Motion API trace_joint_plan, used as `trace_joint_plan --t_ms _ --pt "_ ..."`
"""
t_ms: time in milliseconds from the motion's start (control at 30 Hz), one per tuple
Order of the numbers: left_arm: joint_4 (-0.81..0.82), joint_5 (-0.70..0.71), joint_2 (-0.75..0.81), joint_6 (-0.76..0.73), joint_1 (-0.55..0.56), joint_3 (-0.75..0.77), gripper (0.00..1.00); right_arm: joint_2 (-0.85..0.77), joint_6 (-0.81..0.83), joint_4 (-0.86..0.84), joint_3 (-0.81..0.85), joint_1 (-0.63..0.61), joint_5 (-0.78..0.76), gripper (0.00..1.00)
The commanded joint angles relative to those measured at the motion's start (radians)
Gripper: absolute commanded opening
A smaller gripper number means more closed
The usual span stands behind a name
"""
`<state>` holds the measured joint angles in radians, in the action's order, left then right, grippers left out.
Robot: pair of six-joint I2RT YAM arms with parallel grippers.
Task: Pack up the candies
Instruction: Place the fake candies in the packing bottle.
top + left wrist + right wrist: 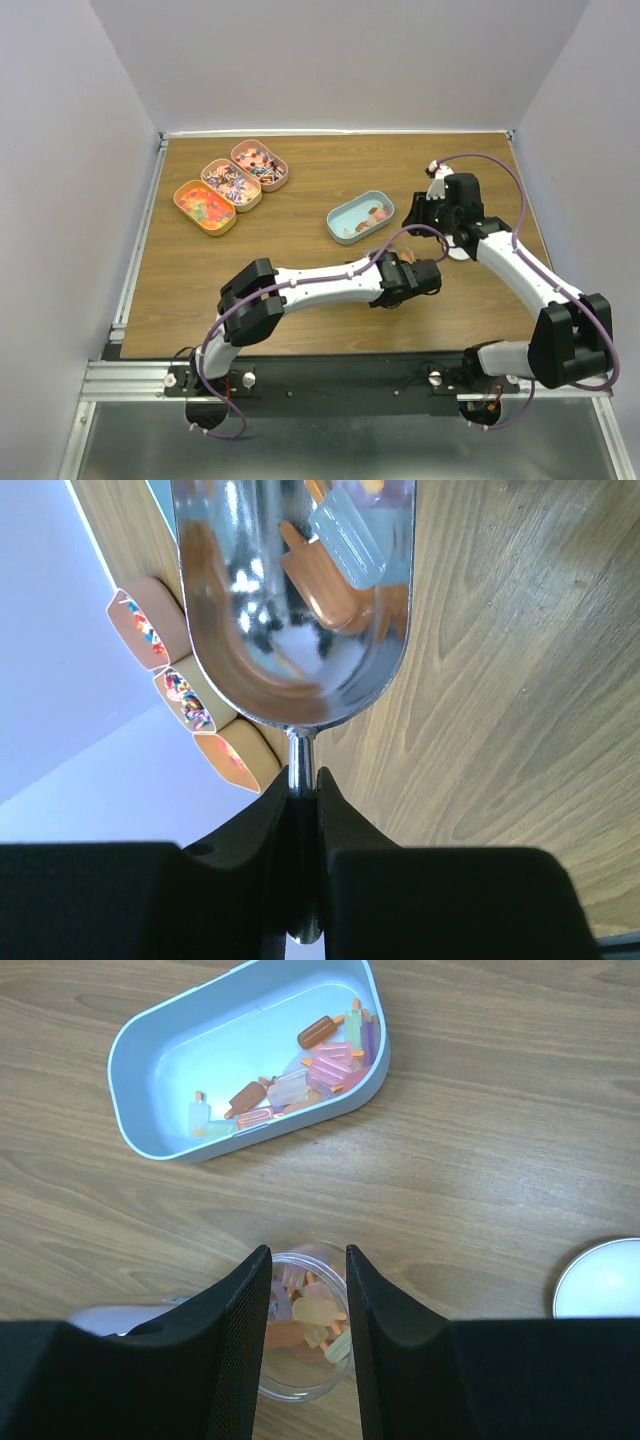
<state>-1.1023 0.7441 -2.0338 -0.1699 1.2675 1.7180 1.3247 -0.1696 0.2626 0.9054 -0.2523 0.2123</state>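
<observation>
Centrally, we take the blue tin (350, 213) as our landmark on the wooden surface (260, 245). Some candies (320, 1052), shaped like tiny ice lollies in brown, pink, lilac and pale tints, lie gathered along one long side of this tin; the rest of its floor is bare. Near the tin, on the side toward the arm bases, we find the left end effector (303, 785) pinching the thin handle of a silver scoop (290, 640), whose bowl carries a few more candies. To the right of the tin, near but apart from it, the right end effector (306, 1252) has its fingers partly open near a clear jar (300, 1375) partly filled with candies. A white lid (600, 1280) lies farther right of the tin, past the jar. Three oval tins (232, 185) of mixed sweets sit in a touching row well to the blue tin's left.
</observation>
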Motion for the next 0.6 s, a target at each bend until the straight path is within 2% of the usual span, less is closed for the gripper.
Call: trace_joint_plan --t_ms 0,567 --pt "0.001 0.061 -0.032 0.003 0.013 -0.005 0.00 -0.030 -0.016 -0.017 -0.014 0.004 0.022 0.43" --pt "0.024 0.098 -0.057 -0.031 0.015 -0.003 0.00 -0.025 -0.018 -0.023 -0.013 0.002 0.032 0.43"
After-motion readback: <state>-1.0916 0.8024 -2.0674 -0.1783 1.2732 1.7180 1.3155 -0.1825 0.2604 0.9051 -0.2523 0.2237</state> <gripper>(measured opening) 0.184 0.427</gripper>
